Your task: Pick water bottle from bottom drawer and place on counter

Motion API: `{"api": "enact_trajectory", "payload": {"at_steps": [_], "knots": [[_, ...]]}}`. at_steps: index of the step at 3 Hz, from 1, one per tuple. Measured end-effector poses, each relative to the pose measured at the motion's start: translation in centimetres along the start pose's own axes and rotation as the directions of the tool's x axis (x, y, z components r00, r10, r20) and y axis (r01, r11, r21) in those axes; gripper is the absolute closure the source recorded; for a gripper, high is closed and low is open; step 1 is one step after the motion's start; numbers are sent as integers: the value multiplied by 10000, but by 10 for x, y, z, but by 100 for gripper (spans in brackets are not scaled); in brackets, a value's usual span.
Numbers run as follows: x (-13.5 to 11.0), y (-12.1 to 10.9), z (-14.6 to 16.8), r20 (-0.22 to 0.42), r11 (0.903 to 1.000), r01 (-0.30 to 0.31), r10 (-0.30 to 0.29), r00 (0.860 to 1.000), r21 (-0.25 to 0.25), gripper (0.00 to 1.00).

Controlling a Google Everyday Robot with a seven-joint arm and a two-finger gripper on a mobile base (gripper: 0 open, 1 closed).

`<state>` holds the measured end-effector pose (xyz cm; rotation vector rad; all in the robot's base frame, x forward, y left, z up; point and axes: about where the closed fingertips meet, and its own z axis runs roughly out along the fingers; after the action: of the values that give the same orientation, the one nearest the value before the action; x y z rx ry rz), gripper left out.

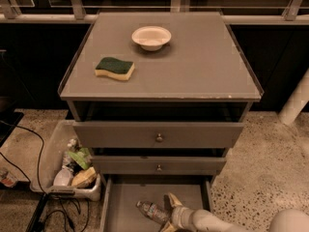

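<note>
Early yet, going by the camera view. Down in the open drawer [126, 197] at the near edge: gripper [167, 212] in from the right, fingers spread to either side of the bottle [150, 210], not yet pinching it. Lying flat on the drawer floor, cap to the left, unlifted. Left to do: close, lift out, carry up, set on the counter [193, 71], probably right of sponge [115, 68] and bowl [151, 36].

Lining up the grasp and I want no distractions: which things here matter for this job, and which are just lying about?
Job: water bottle; bottom drawer; counter; gripper, open, in the drawer at the bottle.
Lying about: bowl and sponge on the counter; floor bin of clutter.
</note>
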<state>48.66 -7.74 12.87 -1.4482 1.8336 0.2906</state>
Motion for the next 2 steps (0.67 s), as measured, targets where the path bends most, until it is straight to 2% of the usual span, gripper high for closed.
{"api": "enact_trajectory", "payload": {"at_steps": [2], "knots": [[1,-2,0,-14,10000,-10,10,10000,33,42]]}}
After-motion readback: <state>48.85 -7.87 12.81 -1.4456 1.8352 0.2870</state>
